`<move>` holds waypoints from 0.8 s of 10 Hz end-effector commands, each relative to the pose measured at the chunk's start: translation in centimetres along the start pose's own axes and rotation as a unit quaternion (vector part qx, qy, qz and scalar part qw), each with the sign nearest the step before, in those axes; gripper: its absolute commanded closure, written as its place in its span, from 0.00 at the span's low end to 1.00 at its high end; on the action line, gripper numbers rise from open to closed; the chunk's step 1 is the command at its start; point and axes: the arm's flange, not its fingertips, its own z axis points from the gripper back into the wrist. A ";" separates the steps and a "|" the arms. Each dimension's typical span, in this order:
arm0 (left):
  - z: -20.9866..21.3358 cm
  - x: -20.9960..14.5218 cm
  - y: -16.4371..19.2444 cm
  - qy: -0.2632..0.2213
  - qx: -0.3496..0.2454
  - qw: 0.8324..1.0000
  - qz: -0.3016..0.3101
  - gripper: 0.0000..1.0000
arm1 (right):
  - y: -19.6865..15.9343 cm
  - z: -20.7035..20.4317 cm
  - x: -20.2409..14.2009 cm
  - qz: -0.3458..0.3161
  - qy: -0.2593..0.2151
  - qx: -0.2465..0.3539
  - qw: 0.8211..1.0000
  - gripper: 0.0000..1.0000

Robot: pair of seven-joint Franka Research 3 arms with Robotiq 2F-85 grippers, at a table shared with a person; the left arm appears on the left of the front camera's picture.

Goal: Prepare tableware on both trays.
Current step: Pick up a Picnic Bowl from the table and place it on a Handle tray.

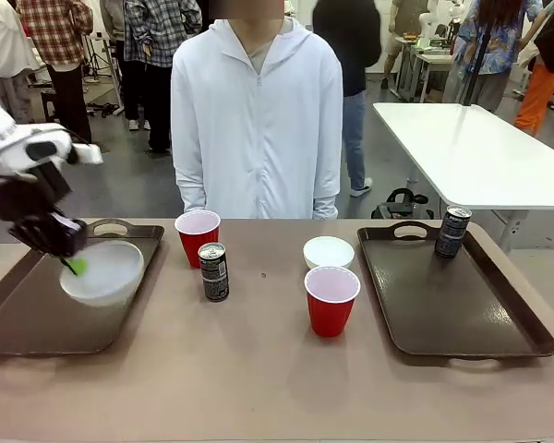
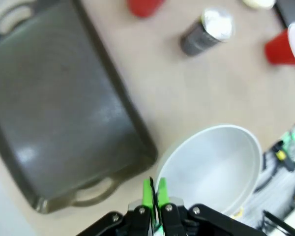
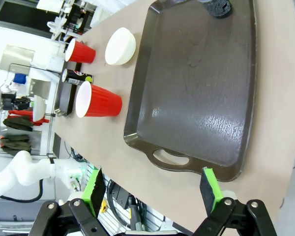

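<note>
Nearest, the right jaws stand wide and empty by the right tray's (image 3: 196, 88) near handle, free for the next piece. A red cup (image 1: 331, 297) and a can (image 1: 213, 271) wait on the worktop (image 1: 258, 378). The left jaws pinch a white bowl (image 1: 102, 272) by its rim, hanging it over the left tray (image 1: 37, 323), probably to set it down. Beyond wait a second bowl (image 1: 329, 251) and a second cup (image 1: 198, 234); another can (image 1: 452, 231) stands on the right tray's far corner.

Left gripper clamped, right gripper spread wide.
The white left arm (image 1: 23, 152) comes in from the left edge, wrist bent downward; its black two-finger left gripper (image 1: 74, 266) presses its green pads (image 2: 148, 192) together on the rim of a small round white bowl (image 1: 106, 272); the black right gripper (image 3: 152, 184) holds its green-padded fingers far apart, gripping nothing.
</note>
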 end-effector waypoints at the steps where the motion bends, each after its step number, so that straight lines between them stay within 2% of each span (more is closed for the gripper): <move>1: -0.1 0.9 5.0 -0.026 0.002 0.999 0.035 1.00 | -0.2 -0.1 0.1 0.006 -0.008 0.011 1.000 0.00; 3: 0.1 1.4 11.4 -0.057 0.008 0.995 0.080 1.00 | -0.2 -0.1 0.1 0.006 -0.008 0.011 1.000 0.00; 5: -0.1 1.5 16.6 -0.058 0.001 0.990 0.129 1.00 | -0.2 -0.1 0.1 0.006 -0.008 0.011 1.000 0.00; 6: -0.3 1.5 17.7 -0.053 0.001 0.989 0.137 1.00 | -0.2 -0.1 0.1 0.006 -0.008 0.011 1.000 0.00; 8: -0.4 0.4 17.6 -0.054 0.009 0.989 0.139 1.00 | -0.2 -0.1 0.1 0.006 -0.008 0.011 1.000 0.00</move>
